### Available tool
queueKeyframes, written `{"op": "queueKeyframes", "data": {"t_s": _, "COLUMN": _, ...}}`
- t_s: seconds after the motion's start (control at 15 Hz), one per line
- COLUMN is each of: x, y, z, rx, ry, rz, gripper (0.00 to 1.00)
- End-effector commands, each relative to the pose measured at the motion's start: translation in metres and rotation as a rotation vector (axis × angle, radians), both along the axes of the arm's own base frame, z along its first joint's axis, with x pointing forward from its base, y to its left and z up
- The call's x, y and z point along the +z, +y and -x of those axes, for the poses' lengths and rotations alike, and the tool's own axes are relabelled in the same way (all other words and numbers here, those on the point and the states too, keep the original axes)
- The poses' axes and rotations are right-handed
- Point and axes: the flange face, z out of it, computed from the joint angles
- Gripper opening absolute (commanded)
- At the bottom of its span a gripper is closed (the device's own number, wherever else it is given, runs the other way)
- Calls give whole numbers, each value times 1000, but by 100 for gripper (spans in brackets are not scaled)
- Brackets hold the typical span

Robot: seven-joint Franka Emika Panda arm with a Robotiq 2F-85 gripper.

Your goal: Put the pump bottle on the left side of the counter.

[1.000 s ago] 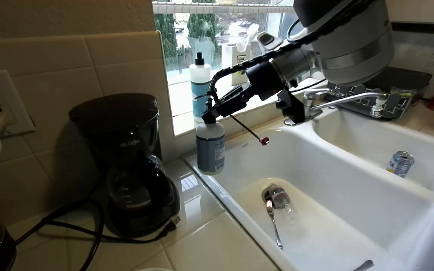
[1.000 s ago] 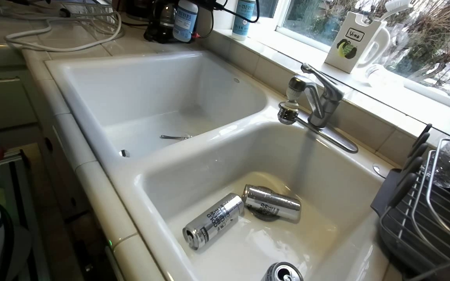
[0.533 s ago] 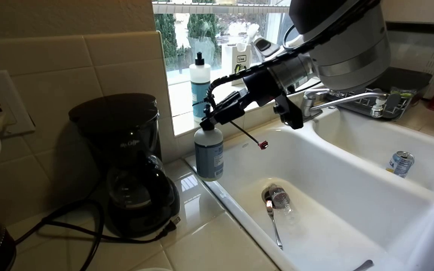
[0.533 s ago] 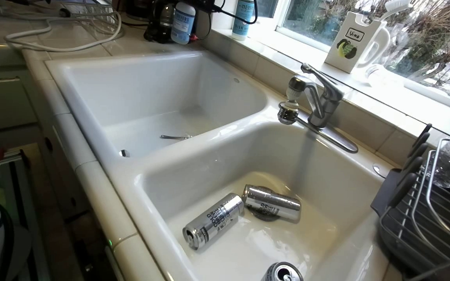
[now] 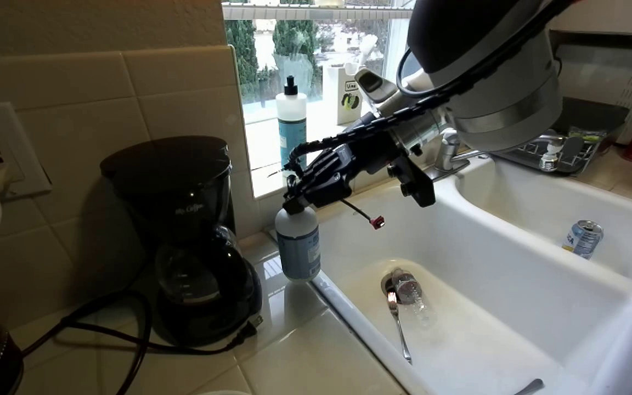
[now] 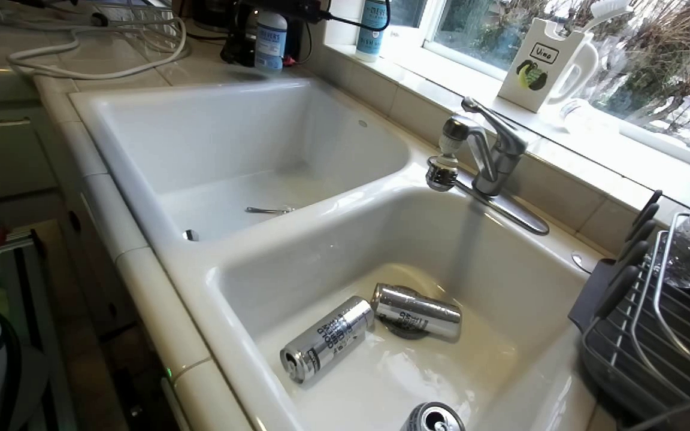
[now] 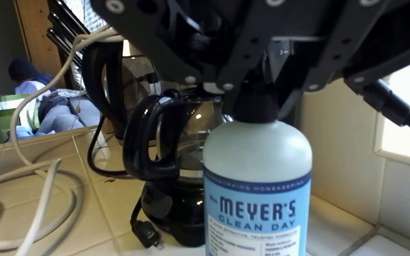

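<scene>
Gripper (image 7: 258, 105) has the pump bottle (image 7: 257, 199) pinched by its dark top in the wrist view; hold looks solid to me, bottle about upright. Base is cut off below, so I can't tell there if it touches the counter (image 7: 119, 206). Coffee maker (image 7: 176, 209) sits close behind on the left, its plug (image 7: 147, 233) lying near it. My read: carry mostly done, set-down in hand. Next I'd shift a touch more left, clear of the sink (image 5: 491, 263), ease straight down till the base sits flat, then release and back off without dragging the top. Wouldn't push far; coffee maker is in the way.

In an exterior view the pump bottle (image 5: 299, 247) is right of the coffee maker, just beside the left edge of the sink; base overlaps the rim from this angle and I can't confirm contact with the counter. Versus half a second ago it's lower and slightly left, arm (image 5: 505, 109) down with it. Coffee maker and sill bottle (image 5: 292, 131) haven't moved.

In an exterior view the pump bottle (image 6: 270, 43) shows at the far end, beyond the sink's left half, with the coffee maker behind it; gripper is too dark to read there. Against the earlier frame it's a bit further left and lower, and stands straighter. Cans (image 6: 417, 311) in the near half sit as they did.
</scene>
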Motion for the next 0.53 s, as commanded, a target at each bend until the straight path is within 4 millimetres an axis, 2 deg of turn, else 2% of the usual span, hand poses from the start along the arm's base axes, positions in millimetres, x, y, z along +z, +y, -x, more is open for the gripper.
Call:
{"op": "queueKeyframes", "data": {"t_s": 0.0, "x": -3, "y": 10, "z": -8, "rx": 35, "ry": -58, "rz": 1, "gripper": 8}}
{"op": "queueKeyframes", "data": {"t_s": 0.47, "x": -12, "y": 16, "z": -23, "rx": 60, "ry": -87, "rz": -68, "gripper": 8}}
